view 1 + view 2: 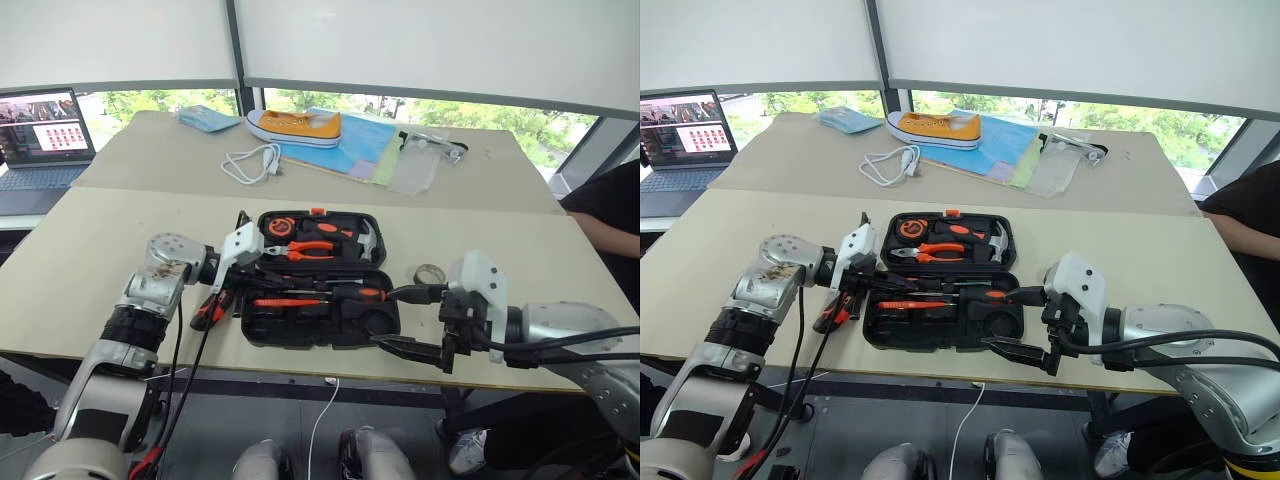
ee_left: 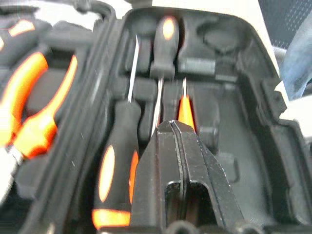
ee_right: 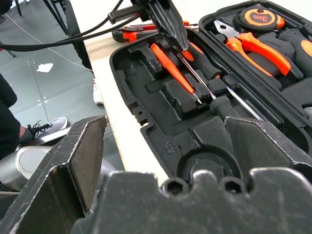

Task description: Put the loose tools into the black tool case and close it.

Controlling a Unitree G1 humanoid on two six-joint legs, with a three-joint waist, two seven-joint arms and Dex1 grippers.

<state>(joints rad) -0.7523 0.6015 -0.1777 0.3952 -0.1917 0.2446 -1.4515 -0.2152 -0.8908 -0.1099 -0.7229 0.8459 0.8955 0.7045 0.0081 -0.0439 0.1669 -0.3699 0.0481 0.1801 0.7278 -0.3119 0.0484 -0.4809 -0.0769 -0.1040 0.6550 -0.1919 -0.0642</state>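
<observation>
Black tool case (image 1: pixel 318 325) is lying open near the front edge of the surface (image 1: pixel 90 250), with its lid half to the rear and its base half to the front. Two long screwdrivers with orange-and-black handles (image 3: pixel 222 85) are sitting side by side in the base recesses, and one slim red screwdriver (image 3: pixel 173 73) is lying next to them. One orange-and-black utility knife (image 1: pixel 212 310) is lying on the surface just beside the left end of the case, outside it. One pair of orange-handled pliers (image 1: pixel 305 250), one hammer (image 1: pixel 366 240) and one tape measure (image 3: pixel 258 17) are sitting in the lid half.

Left claw (image 3: pixel 178 44) is hovering over the left end of the base half with its two fingers pressed fully together, holding nothing. Right claw (image 1: pixel 405 320) is hovering at the right end of the case with its two fingers spread wide apart, gripping nothing.

One roll of tape (image 1: pixel 430 273) is lying on the surface to the right of the case
</observation>
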